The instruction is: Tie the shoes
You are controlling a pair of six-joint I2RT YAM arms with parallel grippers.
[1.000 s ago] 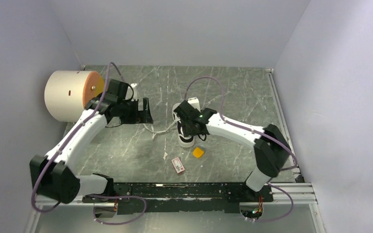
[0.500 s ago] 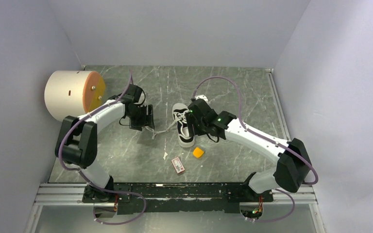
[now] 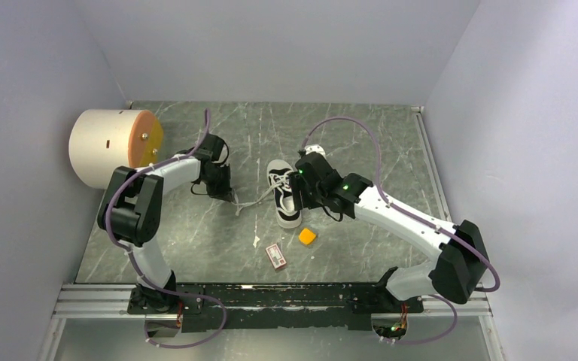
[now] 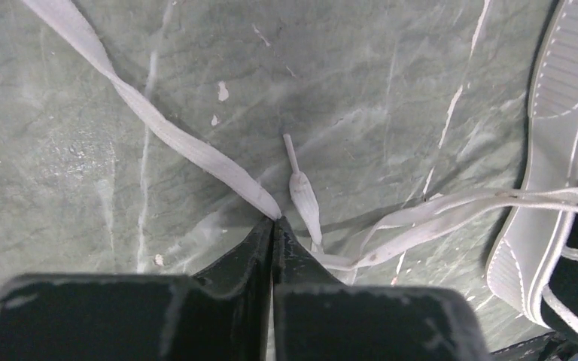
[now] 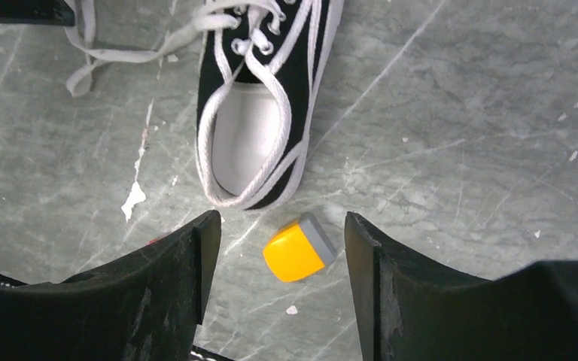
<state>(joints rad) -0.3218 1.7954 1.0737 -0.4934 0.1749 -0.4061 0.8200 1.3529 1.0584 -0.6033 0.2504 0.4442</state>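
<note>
Pinching a white lace (image 4: 188, 147) in the closed left gripper (image 4: 273, 226), likely to draw it taut, with the right gripper (image 5: 282, 248) parted, empty, above the sneaker (image 5: 260, 98).

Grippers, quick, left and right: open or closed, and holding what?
Left gripper: closed, pinching the flat white shoelace.
Right gripper: open, holding nothing.
</note>
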